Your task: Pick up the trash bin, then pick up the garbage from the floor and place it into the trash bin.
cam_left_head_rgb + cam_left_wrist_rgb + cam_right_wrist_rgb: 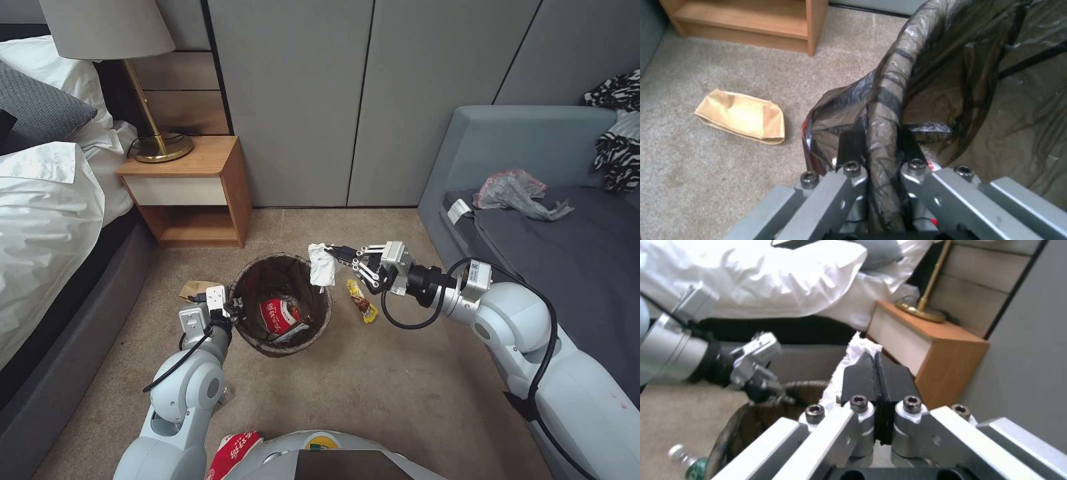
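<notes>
Beige carpet (400, 373) lies between the bed (47, 220), a wooden nightstand (200, 193) and a grey sofa (553, 220). My left gripper (233, 311) is clamped on the trash bin (283, 303) rim; my right gripper (331, 253) pinches a white crumpled tissue (322, 265) over the far edge. A red-and-white cup (280, 317) lies inside; a yellow wrapper (361, 301) lies just beside the bin.

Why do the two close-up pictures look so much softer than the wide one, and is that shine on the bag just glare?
Head view: evenly lit and sharp, the trash bin and tissue crisp. Left wrist view: soft throughout, with pale glare streaks on the bag where the left gripper pinches it. Right wrist view: the right gripper fairly clear, the bed behind blurred and bright.
</notes>
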Controlling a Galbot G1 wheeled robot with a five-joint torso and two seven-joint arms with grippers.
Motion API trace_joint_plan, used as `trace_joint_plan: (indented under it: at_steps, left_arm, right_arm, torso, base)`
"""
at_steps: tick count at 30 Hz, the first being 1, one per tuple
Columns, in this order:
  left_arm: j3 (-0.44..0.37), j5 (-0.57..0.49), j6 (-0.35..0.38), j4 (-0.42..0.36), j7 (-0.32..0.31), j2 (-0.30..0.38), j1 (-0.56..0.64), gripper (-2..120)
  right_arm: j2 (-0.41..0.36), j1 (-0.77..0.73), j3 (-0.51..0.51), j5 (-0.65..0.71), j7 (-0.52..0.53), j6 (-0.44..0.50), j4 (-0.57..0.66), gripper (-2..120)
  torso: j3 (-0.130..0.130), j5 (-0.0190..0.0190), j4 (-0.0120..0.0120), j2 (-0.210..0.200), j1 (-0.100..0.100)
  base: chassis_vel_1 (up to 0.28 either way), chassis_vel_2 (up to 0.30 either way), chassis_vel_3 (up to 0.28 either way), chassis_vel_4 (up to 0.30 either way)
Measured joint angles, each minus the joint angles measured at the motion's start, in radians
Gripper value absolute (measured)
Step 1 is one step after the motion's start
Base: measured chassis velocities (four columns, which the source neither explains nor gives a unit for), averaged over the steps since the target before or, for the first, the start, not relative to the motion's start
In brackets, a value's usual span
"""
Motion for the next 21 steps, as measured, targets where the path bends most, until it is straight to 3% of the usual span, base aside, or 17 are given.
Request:
trace_joint_plan:
  at_steps: [21]
  left_arm:
    - [0.016, 0.004, 0.000, 0.005, 0.001, -0.008, 0.006, 2]
  right_arm:
    - [0.043, 0.106, -0.261, -0.170, -0.055, 0.000, -0.199, 0]
  torso:
    - [0.000, 0.0000, 0.0000, 0.000, 0.000]
  base:
    - [0.000, 0.000, 0.000, 0.000]
